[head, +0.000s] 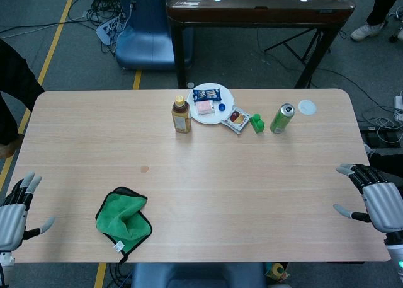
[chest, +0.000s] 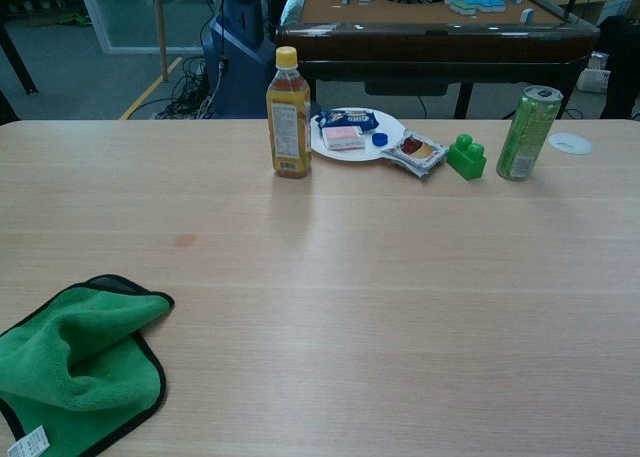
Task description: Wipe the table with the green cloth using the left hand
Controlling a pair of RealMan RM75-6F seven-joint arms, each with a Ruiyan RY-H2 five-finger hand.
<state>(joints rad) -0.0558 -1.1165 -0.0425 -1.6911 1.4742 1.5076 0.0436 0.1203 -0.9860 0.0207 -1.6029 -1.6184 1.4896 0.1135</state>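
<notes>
A green cloth [head: 124, 221] with a black hem lies crumpled near the table's front left edge; in the chest view the green cloth [chest: 75, 369] fills the lower left corner. My left hand [head: 14, 213] hovers off the table's left edge, well left of the cloth, fingers spread and holding nothing. At the table's right edge my right hand [head: 376, 199] is also empty with fingers apart. Neither hand shows in the chest view. A small brown stain [head: 145, 169] marks the wood [head: 252, 174] above the cloth, also visible as a stain [chest: 186, 241] in the chest view.
At the table's far side stand a tea bottle [head: 181, 115], a white plate [head: 211, 103] with snack packets, a wrapped snack [head: 236, 118], a green block [head: 257, 123], a green can [head: 282, 118] and a white lid [head: 306, 107]. A dark table [head: 258, 11] stands behind.
</notes>
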